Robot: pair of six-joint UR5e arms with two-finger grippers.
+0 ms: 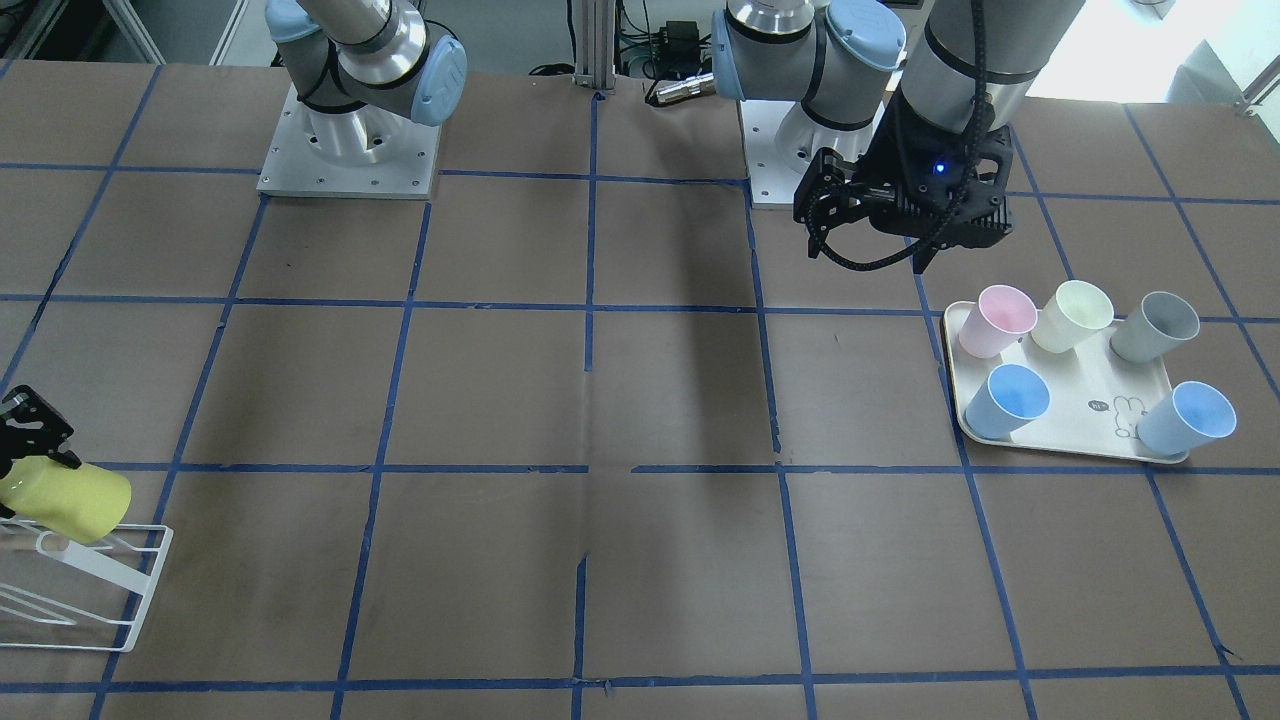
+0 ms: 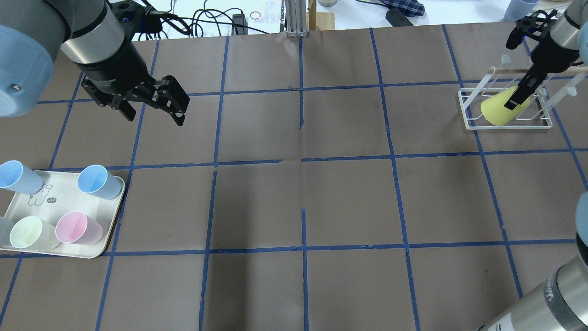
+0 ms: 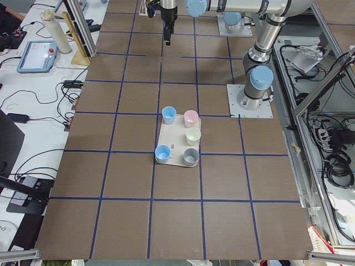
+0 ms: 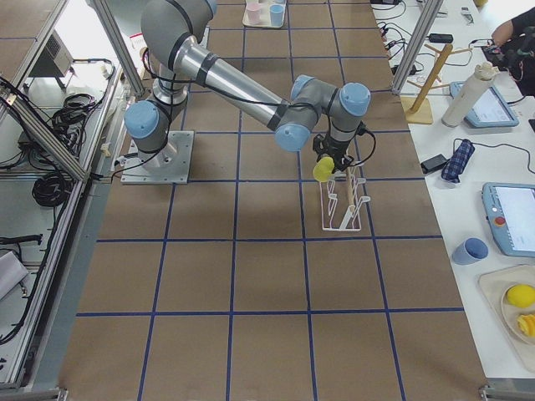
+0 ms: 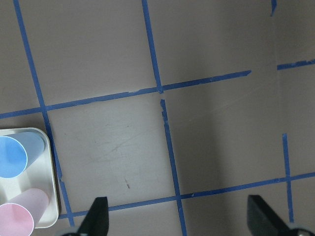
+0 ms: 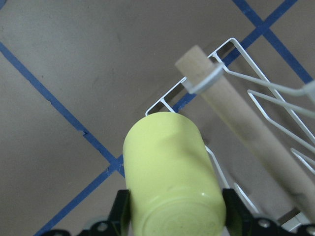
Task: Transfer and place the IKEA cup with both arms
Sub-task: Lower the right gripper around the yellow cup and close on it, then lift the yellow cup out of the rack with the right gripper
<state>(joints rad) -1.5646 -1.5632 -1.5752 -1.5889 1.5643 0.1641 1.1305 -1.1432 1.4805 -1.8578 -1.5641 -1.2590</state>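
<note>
The bright yellow IKEA cup [image 1: 72,503] lies tilted on its side over the white wire rack [image 1: 105,590] at the table's far right end. It also shows in the overhead view [image 2: 496,111] and the right wrist view [image 6: 170,172]. My right gripper [image 2: 515,100] is shut on the cup, one finger on each side of it [image 6: 174,216]. My left gripper [image 2: 154,117] is open and empty, hanging above the table a little beyond the tray [image 1: 868,255]. Its two fingertips [image 5: 96,219] frame bare table in the left wrist view.
A cream tray [image 2: 64,197] near my left side holds a pink cup [image 2: 76,227], a pale cream cup [image 2: 27,232], two light-blue cups [image 2: 97,181] and a grey cup [image 1: 1155,325]. A wooden dowel [image 6: 236,118] runs along the rack's top.
</note>
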